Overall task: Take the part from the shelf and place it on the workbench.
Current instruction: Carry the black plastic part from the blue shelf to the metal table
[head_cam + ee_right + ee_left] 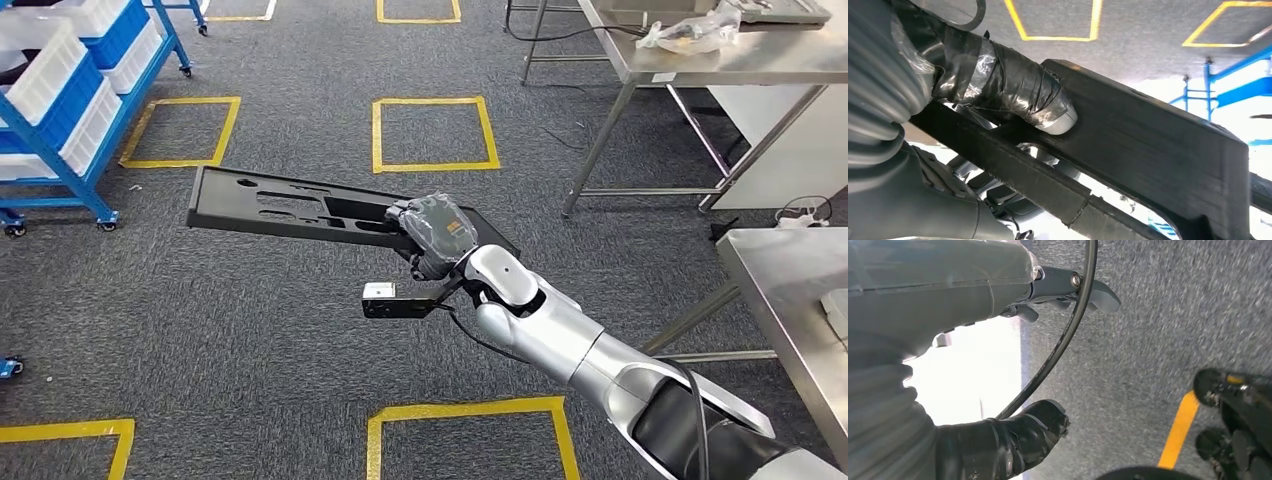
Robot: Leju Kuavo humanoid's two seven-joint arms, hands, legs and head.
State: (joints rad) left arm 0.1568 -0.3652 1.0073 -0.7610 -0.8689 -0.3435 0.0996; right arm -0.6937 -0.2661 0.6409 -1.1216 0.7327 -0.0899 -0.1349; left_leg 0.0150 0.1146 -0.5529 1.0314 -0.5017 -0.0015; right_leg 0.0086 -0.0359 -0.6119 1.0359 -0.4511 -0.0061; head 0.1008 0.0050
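The part (pixel 270 205) is a long flat black panel with several cutouts. My right hand (pixel 435 235) grips it at its right end and holds it roughly level above the carpet, its far end pointing left toward the shelf. The right wrist view shows my taped thumb (pixel 1013 90) pressing on the black part (pixel 1148 145), with fingers underneath. My left hand (pixel 973 290) hangs over the carpet with its fingers (pixel 1098 292) spread and nothing in it; a black cable runs across it.
A blue wheeled shelf (pixel 60 110) with white and blue bins stands at the far left. A steel workbench (pixel 720 60) with a plastic bag (pixel 690 30) is at the top right, another steel table (pixel 790 290) at the right edge. Yellow taped squares (pixel 435 133) mark the grey carpet.
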